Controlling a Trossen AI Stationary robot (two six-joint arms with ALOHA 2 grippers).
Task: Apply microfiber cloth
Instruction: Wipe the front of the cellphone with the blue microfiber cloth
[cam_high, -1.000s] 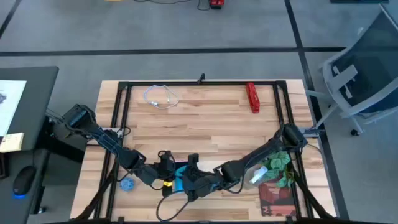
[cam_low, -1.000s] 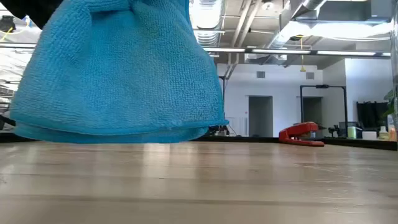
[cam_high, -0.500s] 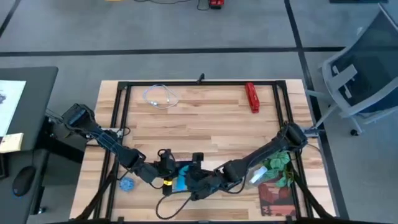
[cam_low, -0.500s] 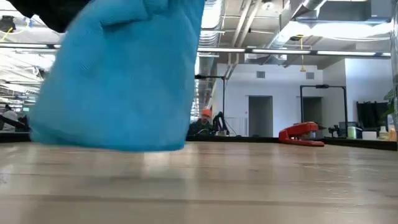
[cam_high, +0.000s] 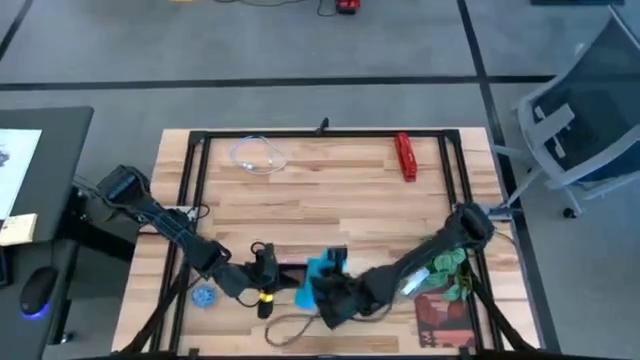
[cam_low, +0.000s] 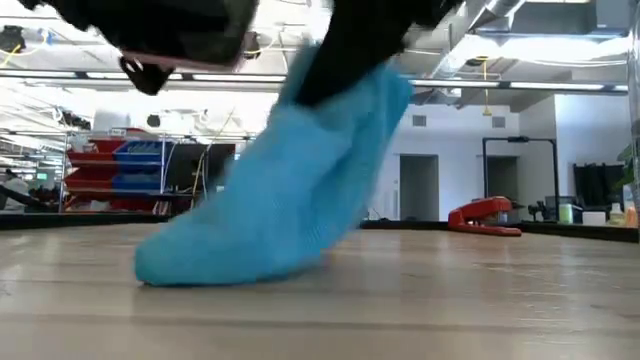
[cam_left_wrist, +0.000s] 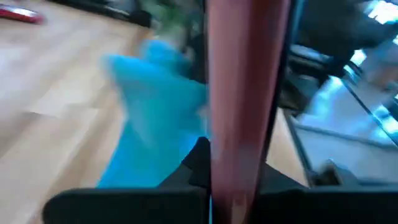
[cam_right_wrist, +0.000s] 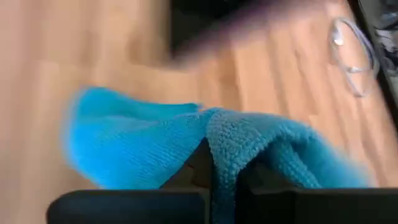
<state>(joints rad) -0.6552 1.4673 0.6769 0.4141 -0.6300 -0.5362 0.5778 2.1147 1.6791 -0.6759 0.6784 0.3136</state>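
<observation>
Unmarked microfiber cloth (cam_low: 285, 195) in right tool (cam_right_wrist: 214, 163)

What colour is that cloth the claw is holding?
Bright sky blue, plain; the cloth shows best in the low view.

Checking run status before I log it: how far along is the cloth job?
Done: the right claw has the microfiber cloth pinched. In hand: it drags the cloth with the low end trailing on the table. The left claw is beside it, shut on a pinkish slab. Left: the rest of the wiping.
</observation>
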